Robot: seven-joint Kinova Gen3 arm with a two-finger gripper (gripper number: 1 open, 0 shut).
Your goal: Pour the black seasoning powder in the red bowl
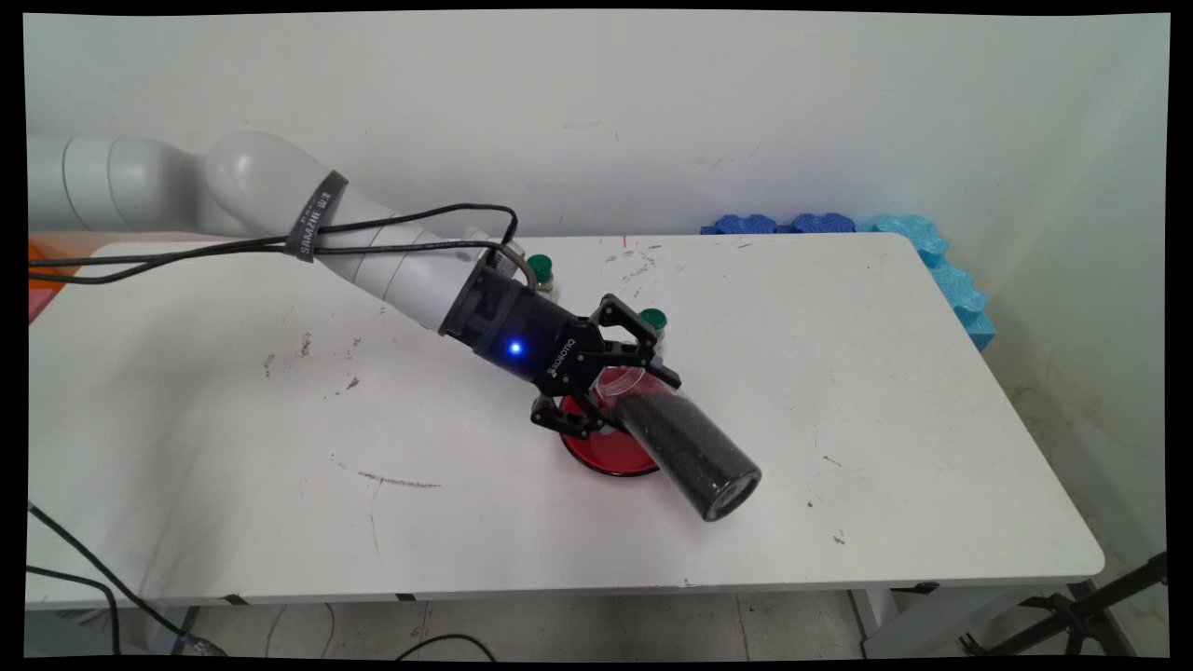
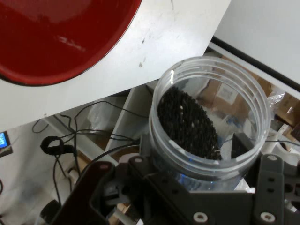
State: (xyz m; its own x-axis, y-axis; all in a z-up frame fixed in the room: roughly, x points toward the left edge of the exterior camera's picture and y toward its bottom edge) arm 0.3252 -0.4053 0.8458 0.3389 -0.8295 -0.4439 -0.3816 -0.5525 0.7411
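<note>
My gripper point(image 1: 618, 396) is shut on a clear plastic jar point(image 1: 685, 447) close to its open rim. The jar is held in the air at a slant, its base lower and pointing toward the table's front right. Black granules point(image 1: 694, 452) fill its lower part. Under the gripper a red plate point(image 1: 606, 458) lies on the white table point(image 1: 885, 391), partly hidden by the jar and fingers. In the hand view the jar's mouth point(image 2: 211, 126) faces the camera with the granules point(image 2: 187, 122) inside, the gripper point(image 2: 201, 180) clasps it from both sides, and the red plate point(image 2: 56, 37) fills the upper left.
Two small bottles with green caps point(image 1: 540, 270) point(image 1: 653, 320) stand behind the gripper. Blue foam pieces point(image 1: 895, 233) line the table's back right corner. Black cables point(image 1: 84, 578) hang by the front left edge. The table's front edge point(image 2: 140, 84) and floor clutter show in the hand view.
</note>
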